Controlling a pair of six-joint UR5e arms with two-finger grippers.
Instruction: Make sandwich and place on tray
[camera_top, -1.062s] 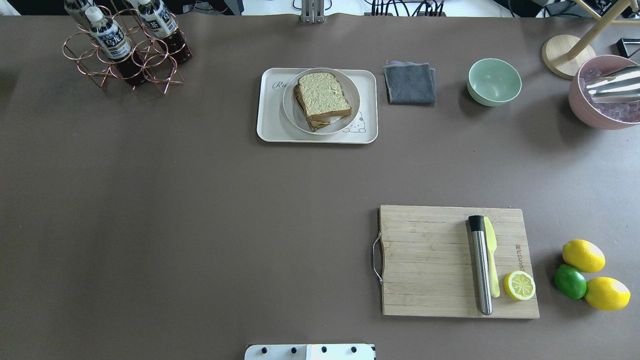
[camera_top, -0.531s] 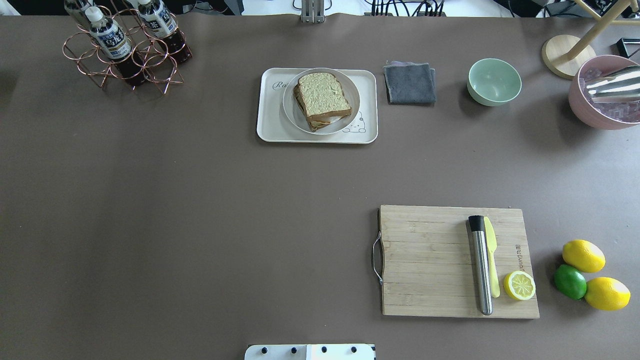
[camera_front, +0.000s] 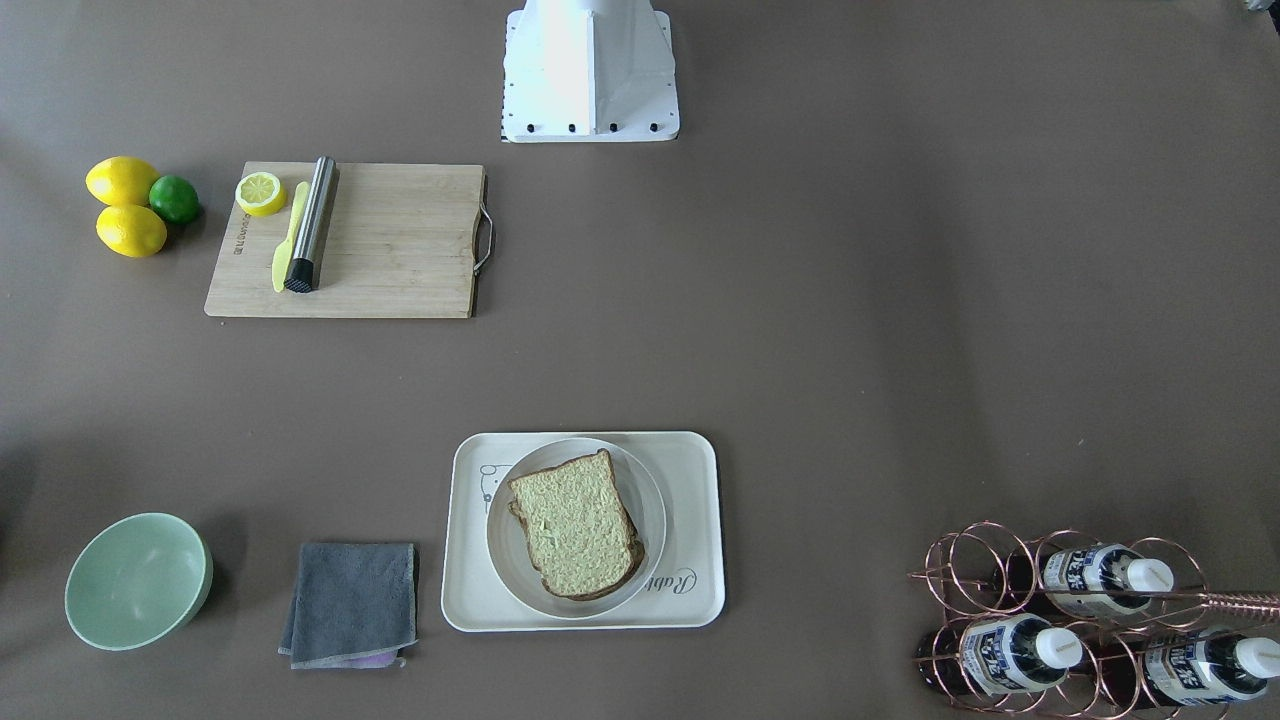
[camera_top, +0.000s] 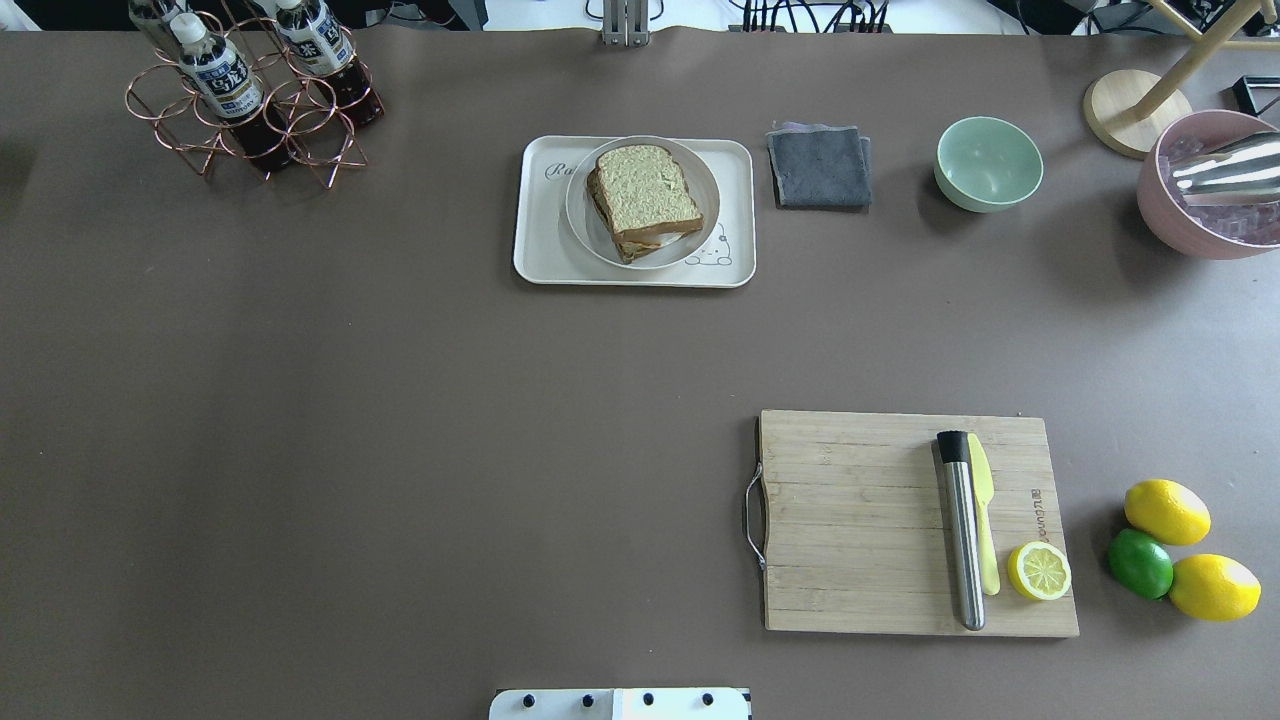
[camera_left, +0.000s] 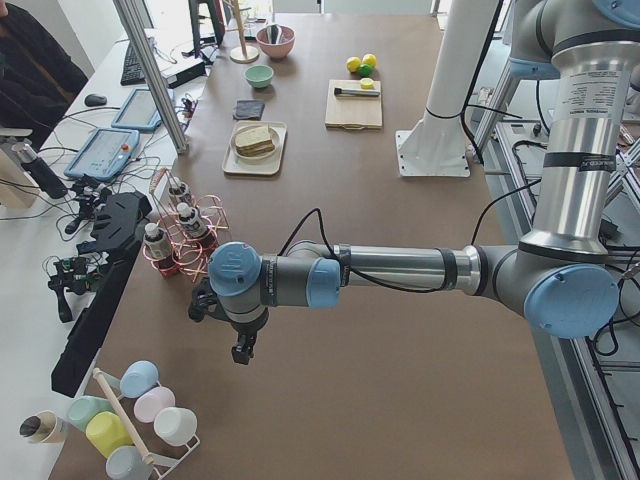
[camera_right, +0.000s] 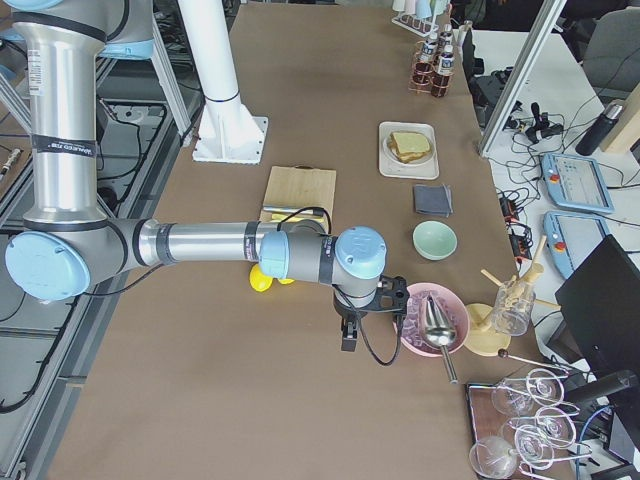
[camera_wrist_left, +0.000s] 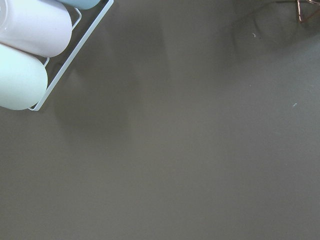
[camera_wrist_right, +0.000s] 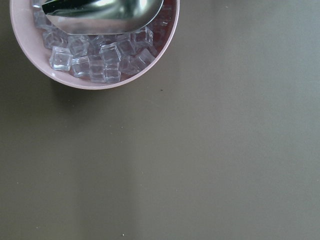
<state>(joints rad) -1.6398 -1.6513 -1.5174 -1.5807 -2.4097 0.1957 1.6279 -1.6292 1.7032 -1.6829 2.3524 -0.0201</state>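
The sandwich (camera_top: 648, 200) lies on a round white plate (camera_top: 700, 165), and the plate stands on the cream tray (camera_top: 540, 255) at the table's far middle. The sandwich (camera_front: 575, 525), plate (camera_front: 650, 500) and tray (camera_front: 700, 600) also show in the front-facing view; the egg is hidden under the top slice. Neither gripper shows in the overhead view. My left gripper (camera_left: 240, 350) hangs over bare table near the cup rack, far from the tray; my right gripper (camera_right: 347, 340) hangs beside the pink bowl. I cannot tell whether either is open or shut.
A wooden cutting board (camera_top: 860, 520) with a steel muddler (camera_top: 962, 530), yellow knife and lemon half lies near right. Lemons and a lime (camera_top: 1140, 563) lie beside it. A grey cloth (camera_top: 820, 165), green bowl (camera_top: 988, 163), pink ice bowl (camera_top: 1200, 190) and bottle rack (camera_top: 250, 95) line the far edge.
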